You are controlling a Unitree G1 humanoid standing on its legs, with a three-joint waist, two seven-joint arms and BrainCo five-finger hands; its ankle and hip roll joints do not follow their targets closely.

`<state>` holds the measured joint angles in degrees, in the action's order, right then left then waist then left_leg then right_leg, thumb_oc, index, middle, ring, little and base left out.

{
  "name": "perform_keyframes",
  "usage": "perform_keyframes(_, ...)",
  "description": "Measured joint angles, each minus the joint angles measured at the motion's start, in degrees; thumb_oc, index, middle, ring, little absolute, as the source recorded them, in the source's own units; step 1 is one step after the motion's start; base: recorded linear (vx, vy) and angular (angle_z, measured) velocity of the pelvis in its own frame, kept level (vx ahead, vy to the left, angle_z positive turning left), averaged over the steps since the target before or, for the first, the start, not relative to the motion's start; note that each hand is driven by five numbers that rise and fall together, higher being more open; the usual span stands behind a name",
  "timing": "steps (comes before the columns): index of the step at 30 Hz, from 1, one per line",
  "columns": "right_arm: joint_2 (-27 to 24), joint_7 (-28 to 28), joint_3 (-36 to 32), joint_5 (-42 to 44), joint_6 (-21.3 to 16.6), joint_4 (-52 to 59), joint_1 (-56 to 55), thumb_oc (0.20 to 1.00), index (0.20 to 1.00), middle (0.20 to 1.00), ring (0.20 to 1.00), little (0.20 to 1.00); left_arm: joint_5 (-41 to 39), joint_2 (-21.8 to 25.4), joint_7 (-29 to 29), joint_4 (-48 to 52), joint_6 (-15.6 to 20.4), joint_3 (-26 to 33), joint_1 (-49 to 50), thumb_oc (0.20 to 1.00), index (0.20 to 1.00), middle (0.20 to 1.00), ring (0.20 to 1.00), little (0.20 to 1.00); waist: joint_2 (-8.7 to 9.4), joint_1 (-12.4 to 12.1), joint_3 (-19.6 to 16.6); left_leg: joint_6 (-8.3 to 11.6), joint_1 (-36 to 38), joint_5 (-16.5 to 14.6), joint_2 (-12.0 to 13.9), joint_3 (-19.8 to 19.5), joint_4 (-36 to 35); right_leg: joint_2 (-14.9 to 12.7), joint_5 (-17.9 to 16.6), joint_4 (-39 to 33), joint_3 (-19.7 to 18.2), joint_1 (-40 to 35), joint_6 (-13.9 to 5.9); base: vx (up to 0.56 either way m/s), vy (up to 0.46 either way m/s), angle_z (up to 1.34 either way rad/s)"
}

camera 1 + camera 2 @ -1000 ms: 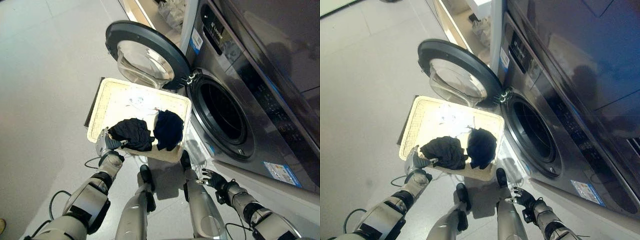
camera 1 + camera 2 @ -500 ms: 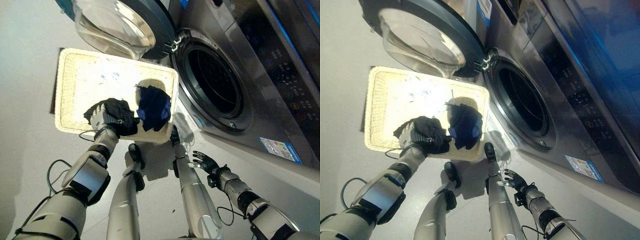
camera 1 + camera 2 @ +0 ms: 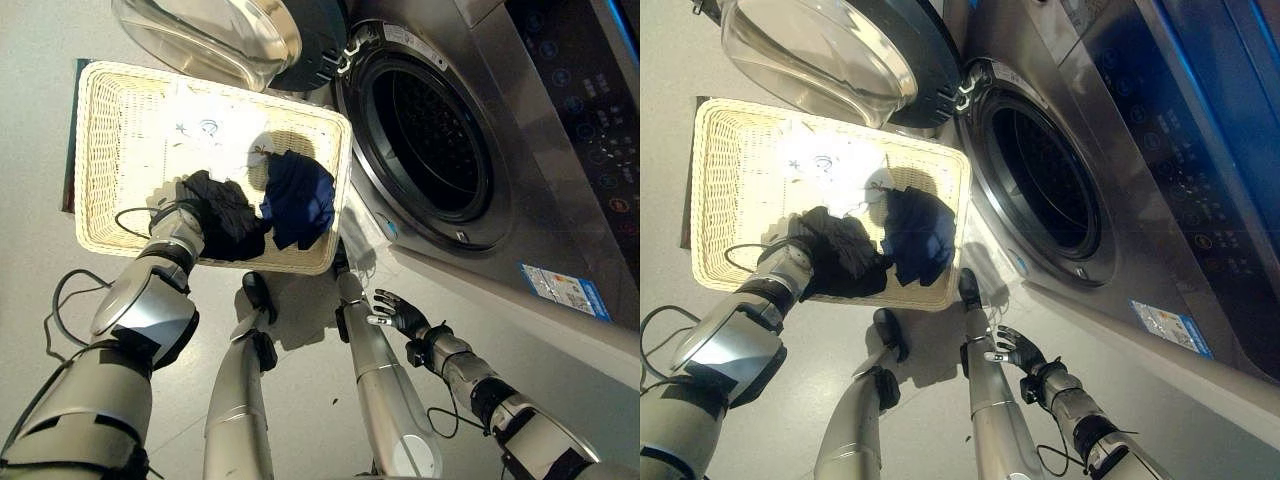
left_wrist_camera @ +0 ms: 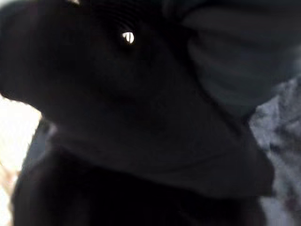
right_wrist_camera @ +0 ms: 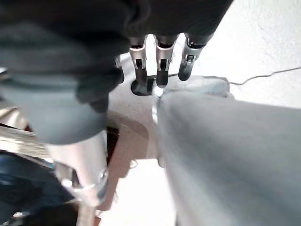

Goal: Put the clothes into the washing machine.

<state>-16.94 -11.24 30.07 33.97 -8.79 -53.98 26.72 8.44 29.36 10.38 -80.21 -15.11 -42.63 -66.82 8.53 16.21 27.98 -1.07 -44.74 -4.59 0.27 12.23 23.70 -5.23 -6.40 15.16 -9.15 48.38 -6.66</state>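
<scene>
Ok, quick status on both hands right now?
Left hand: in the wicker basket, buried in the black garment; fingers hidden, cannot be told.
Right hand: open, holding nothing, low beside the washing machine.

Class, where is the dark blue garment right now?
The dark blue garment lies in the wicker basket, at its end nearest the washing machine drum, beside the black garment where the left hand reaches.

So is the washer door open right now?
Open: the washing machine door is swung aside above the basket, leaving the dark drum opening exposed.
</scene>
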Motion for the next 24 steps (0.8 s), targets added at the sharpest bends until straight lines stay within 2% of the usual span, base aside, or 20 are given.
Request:
perform_keyframes(3, -0.2, -0.1, 0.1, 0.5, -0.1, 1.9, 0.5, 1.0, 1.0, 1.0, 1.0, 1.0, 2.0, -1.2, -3.7, 0.6, -1.3, -2.1, 0.5, 0.2, 0.2, 0.2, 0.2, 0.2, 0.19, -0.3, -0.1, -0.18, 0.7, 0.2, -0.2, -0.5, -0.2, -0.1, 0.0, 0.1, 0.4, -0.8, 0.01, -0.02, 0.0, 0.06)
perform_keyframes(7, -1.1, -0.7, 2.3, 1.8, -1.0, 4.7, 1.1, 1.0, 1.0, 1.0, 1.0, 1.0, 2.0, -3.6, -4.3, 2.1, -0.9, -3.2, 3.6, 0.2, 0.2, 0.2, 0.2, 0.2, 0.01, -1.3, -0.2, -0.02, 3.1, 0.8, -0.7, -1.9, -1.9, -0.8, 0.9, 0.3, 2.4, -3.1, 0.37, -0.04, -0.047, 0.11)
perform_keyframes(10, -1.1, -0.7, 2.3, 1.8, -1.0, 4.7, 1.1, 1.0, 1.0, 1.0, 1.0, 1.0, 2.0, -3.6, -4.3, 2.1, -0.9, -3.2, 3.6, 0.2, 0.2, 0.2, 0.2, 0.2, 0.01, -1.3, -0.2, -0.02, 3.1, 0.8, -0.7, -1.9, -1.9, -0.8, 0.9, 0.3, 2.4, -3.1, 0.37, -0.01, -0.02, 0.18)
perform_keyframes(11, -1.4, -0.7, 2.3, 2.8, -2.0, 6.1, 2.0, 1.0, 1.0, 1.0, 1.0, 1.0, 1.9, -4.2, -3.6, 3.5, 0.8, -3.4, 5.1, 0.2, 0.2, 0.2, 0.2, 0.2, -0.01, -1.8, -0.2, 0.74, 4.4, 3.1, -0.8, -3.6, -4.4, -0.9, 1.6, 0.7, 4.3, -4.3, 1.16, -0.1, -0.162, 0.44)
perform_keyframes(12, -1.9, -0.7, 2.2, 2.9, -2.2, 6.6, 2.8, 1.0, 1.0, 1.0, 1.0, 1.0, 1.8, -4.0, -3.5, 4.1, 1.0, -3.4, 5.4, 0.2, 0.2, 0.2, 0.2, 0.2, -0.08, -3.2, -0.2, 1.15, 5.0, 3.8, -0.7, -3.9, -5.4, -0.8, 1.7, 0.7, 4.7, -4.4, 1.44, -0.14, -0.237, 0.55)
perform_keyframes(13, -3.8, 0.6, 2.6, 4.2, -1.6, 11.1, 3.1, 1.0, 1.0, 1.0, 1.0, 1.0, -0.6, -3.5, -2.1, 6.8, 2.6, -2.5, 6.1, 0.2, 0.2, 0.2, 0.2, 0.2, -1.27, -4.7, 0.1, 2.11, 5.2, 5.0, -0.7, -6.6, -7.1, -0.6, 2.1, 1.3, 6.0, -5.4, 1.82, -0.13, -0.21, 0.31)
perform_keyframes(14, -5.2, 1.3, 3.0, 5.1, -1.8, 14.0, 2.5, 1.0, 1.0, 1.0, 1.0, 1.0, -1.9, -3.1, -1.4, 9.4, 3.2, -1.1, 7.0, 0.2, 0.2, 0.2, 0.2, 0.2, -1.96, -4.7, 0.4, 2.44, 5.9, 5.6, -0.8, -7.8, -7.6, -0.7, 2.4, 1.1, 7.0, -6.2, 2.2, -0.08, -0.126, 0.8)
perform_keyframes(15, -5.2, 1.9, 3.0, 6.3, -2.5, 16.0, 2.4, 1.0, 1.0, 1.0, 1.0, 1.0, -5.2, -2.1, 0.4, 13.5, 5.2, 0.5, 9.5, 0.2, 0.2, 0.2, 0.2, 0.2, -2.89, -4.5, 0.6, 3.14, 8.1, 7.5, -0.2, -8.6, -10.2, -0.4, 3.4, 0.9, 9.2, -8.4, 3.22, -0.06, -0.097, 0.78)
perform_keyframes(16, -4.9, 2.2, 2.7, 6.5, -2.7, 16.2, 2.5, 1.0, 1.0, 1.0, 1.0, 1.0, -5.9, -1.9, 0.9, 13.9, 5.7, 0.6, 9.8, 0.2, 0.2, 0.2, 0.2, 0.2, -2.85, -4.8, 0.5, 3.1, 8.6, 7.9, 0.1, -8.8, -10.8, -0.2, 3.6, 1.0, 9.7, -9.1, 3.49, -0.08, -0.138, 0.77)
perform_keyframes(17, -4.8, 3.8, 1.3, 7.3, -3.0, 17.7, 2.7, 1.0, 1.0, 1.0, 1.0, 1.0, -8.5, -1.7, 2.4, 17.9, 6.7, 2.9, 11.9, 0.2, 0.2, 0.2, 0.2, 0.2, -2.96, -7.5, 0.4, 4.23, 10.7, 8.8, 0.8, -9.5, -13.1, 0.5, 4.8, 1.3, 10.5, -10.4, 3.96, -0.07, -0.125, 0.38)
perform_keyframes(18, -4.8, 5.1, -0.4, 7.5, -3.2, 18.9, 3.1, 1.0, 1.0, 1.0, 1.0, 1.0, -11.0, -1.0, 3.6, 21.5, 7.7, 4.2, 14.6, 0.2, 0.2, 0.2, 0.2, 0.2, -3.79, -9.9, 0.5, 4.53, 11.8, 10.2, 1.1, -10.0, -14.8, 0.7, 5.5, 2.4, 11.3, -10.8, 4.49, -0.06, -0.108, 0.39)
perform_keyframes(20, -4.8, 6.2, -1.4, 7.8, -3.3, 19.5, 3.7, 1.0, 1.0, 1.0, 1.0, 1.0, -13.9, -0.4, 3.9, 24.3, 8.5, 4.9, 17.0, 0.2, 0.2, 0.2, 0.2, 0.2, -4.98, -10.7, 0.4, 5.13, 12.4, 11.1, 1.4, -11.0, -16.6, 1.0, 6.1, 3.0, 12.1, -10.8, 4.86, -0.06, -0.092, 0.31)
perform_keyframes(22, -4.7, 8.0, -1.9, 8.1, -3.2, 22.0, 4.4, 1.0, 1.0, 1.0, 1.0, 1.0, -18.9, 1.2, 4.4, 30.5, 9.4, 10.8, 23.1, 0.2, 0.2, 0.2, 0.2, 0.2, -6.48, -12.3, 0.8, 5.36, 12.9, 13.2, 2.1, -11.8, -18.3, 1.1, 5.9, 3.0, 14.4, -11.6, 5.86, -0.06, -0.077, 0.37)
perform_keyframes(23, -4.8, 8.4, -3.3, 8.3, -3.3, 23.5, 3.7, 1.0, 1.0, 1.0, 1.0, 1.0, -20.8, 0.9, 4.4, 32.8, 10.5, 13.0, 25.4, 0.2, 0.2, 0.2, 0.2, 0.2, -6.96, -12.1, 1.1, 5.27, 13.7, 14.0, 2.2, -12.0, -19.4, 1.1, 6.1, 2.8, 15.1, -12.4, 6.09, -0.04, -0.026, 0.42)
perform_keyframes(24, -4.8, 9.0, -3.9, 8.3, -3.3, 23.7, 3.0, 1.0, 1.0, 1.0, 1.0, 1.0, -22.3, 0.8, 4.7, 33.3, 11.9, 12.9, 27.0, 0.2, 0.2, 0.2, 0.2, 0.2, -7.15, -12.6, 1.2, 5.17, 14.3, 14.4, 2.3, -12.1, -19.7, 1.2, 6.5, 2.9, 15.6, -13.4, 6.17, -0.05, -0.036, 0.41)
